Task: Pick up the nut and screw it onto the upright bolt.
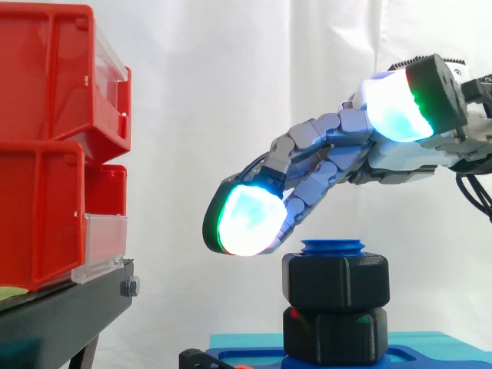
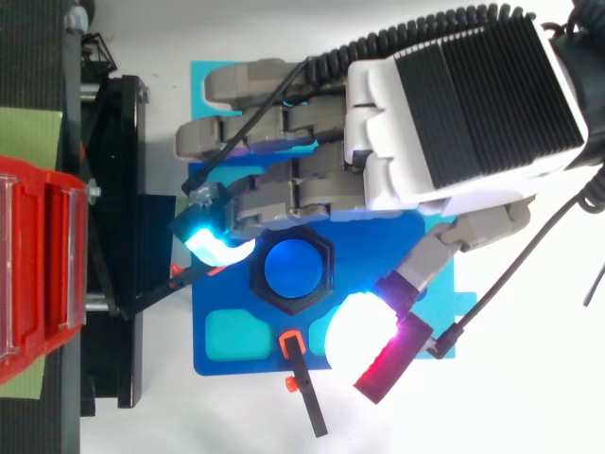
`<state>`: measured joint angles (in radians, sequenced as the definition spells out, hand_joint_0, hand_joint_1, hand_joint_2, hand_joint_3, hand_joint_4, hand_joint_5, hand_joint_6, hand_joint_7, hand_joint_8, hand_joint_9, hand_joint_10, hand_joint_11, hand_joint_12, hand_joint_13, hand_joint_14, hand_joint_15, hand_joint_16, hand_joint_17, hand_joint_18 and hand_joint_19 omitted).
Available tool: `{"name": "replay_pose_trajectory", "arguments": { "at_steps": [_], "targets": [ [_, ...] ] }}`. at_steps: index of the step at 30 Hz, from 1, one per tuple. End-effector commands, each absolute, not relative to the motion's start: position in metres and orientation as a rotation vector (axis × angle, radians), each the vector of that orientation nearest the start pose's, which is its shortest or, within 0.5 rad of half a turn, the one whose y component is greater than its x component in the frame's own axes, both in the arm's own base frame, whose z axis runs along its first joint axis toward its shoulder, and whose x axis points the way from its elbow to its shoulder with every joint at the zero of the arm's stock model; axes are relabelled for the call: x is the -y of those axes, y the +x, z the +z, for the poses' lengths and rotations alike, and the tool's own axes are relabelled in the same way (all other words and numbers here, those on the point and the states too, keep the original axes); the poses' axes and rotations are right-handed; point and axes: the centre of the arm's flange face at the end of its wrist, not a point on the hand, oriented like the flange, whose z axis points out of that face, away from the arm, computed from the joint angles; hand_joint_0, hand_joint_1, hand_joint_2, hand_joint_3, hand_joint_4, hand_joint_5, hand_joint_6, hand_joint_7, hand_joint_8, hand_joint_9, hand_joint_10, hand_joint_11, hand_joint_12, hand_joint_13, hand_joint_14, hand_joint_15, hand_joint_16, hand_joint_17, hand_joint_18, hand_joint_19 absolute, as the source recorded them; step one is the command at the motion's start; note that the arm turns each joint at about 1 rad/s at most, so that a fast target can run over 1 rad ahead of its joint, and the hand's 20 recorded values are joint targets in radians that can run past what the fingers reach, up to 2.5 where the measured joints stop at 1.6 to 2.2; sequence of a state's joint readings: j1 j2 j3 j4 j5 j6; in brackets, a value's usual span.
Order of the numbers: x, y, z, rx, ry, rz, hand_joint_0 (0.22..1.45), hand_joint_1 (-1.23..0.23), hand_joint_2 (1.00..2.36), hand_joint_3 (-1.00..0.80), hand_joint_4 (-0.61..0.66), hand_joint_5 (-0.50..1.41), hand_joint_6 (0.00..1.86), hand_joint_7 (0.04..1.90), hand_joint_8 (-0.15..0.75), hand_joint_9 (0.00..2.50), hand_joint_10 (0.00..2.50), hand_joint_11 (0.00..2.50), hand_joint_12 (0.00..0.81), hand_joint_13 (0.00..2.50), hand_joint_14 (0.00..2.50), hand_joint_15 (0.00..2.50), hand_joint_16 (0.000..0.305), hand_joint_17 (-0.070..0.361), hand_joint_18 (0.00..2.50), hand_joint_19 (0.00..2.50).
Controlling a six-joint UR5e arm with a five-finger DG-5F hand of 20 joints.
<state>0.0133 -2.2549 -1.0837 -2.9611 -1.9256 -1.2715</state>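
Black hex nut [image 1: 336,280] on the upright blue bolt [image 2: 293,268], tip of the thread just clear of its top face. Directly beneath, touching, a second black hex piece [image 1: 336,334] (nut or bolt base, cannot tell), seated in the blue plate [image 2: 222,364].

From above, at 9 o'clock of the nut, a cyan-glowing fingertip [image 2: 216,238] just beside the rim. From the side, about level with the bolt's tip, contact unclear. At 5 o'clock, the white-glowing thumb pad [image 2: 357,331], apart from the nut and, from the side, raised well above it.

Hand [image 2: 454,113] over the plate at 1 o'clock, fingers spread wide and gently bent, gripping nothing.

On the plate, a teal pocket [image 2: 236,331] at 7 o'clock and a black lever [image 2: 304,397] at 6 o'clock. Well off at 9 o'clock, red bins [image 1: 54,154] on a black stand [image 1: 61,315].
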Motion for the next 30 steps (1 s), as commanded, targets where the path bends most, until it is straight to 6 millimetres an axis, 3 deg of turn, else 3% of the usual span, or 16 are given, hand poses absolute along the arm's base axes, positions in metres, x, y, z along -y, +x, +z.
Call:
{"name": "replay_pose_trajectory", "arguments": {
  "at_steps": [1, 16, 23, 30],
  "targets": [
    [0.085, 0.745, 0.312, -1.624, -0.048, 0.525, 0.49, -0.01, 1.00, -0.50, 0.20, -0.11, 0.50, 0.82, 0.203, 0.38, 0.00, 0.00, 0.303, 0.11, 0.00, 0.00, 0.034, 0.076, 0.00, 0.00],
    [0.088, 0.742, 0.310, -1.652, -0.047, 0.522, 0.50, -0.08, 1.00, -0.50, 0.26, -0.06, 0.50, 1.10, 0.234, 0.50, 0.00, 0.00, 0.277, 0.23, 0.00, 0.00, 0.028, 0.062, 0.00, 0.00],
    [0.094, 0.741, 0.310, -1.652, -0.047, 0.523, 0.52, -0.15, 1.00, -0.50, 0.20, -0.02, 0.50, 1.35, 0.246, 0.66, 0.00, 0.00, 0.247, 0.37, 0.00, 0.00, 0.021, 0.046, 0.00, 0.00],
    [0.099, 0.740, 0.310, -1.650, -0.050, 0.526, 0.53, -0.18, 1.00, -0.50, 0.15, 0.01, 0.50, 1.45, 0.242, 0.77, 0.00, 0.00, 0.228, 0.44, 0.00, 0.00, 0.017, 0.038, 0.00, 0.00]
  ]
}}
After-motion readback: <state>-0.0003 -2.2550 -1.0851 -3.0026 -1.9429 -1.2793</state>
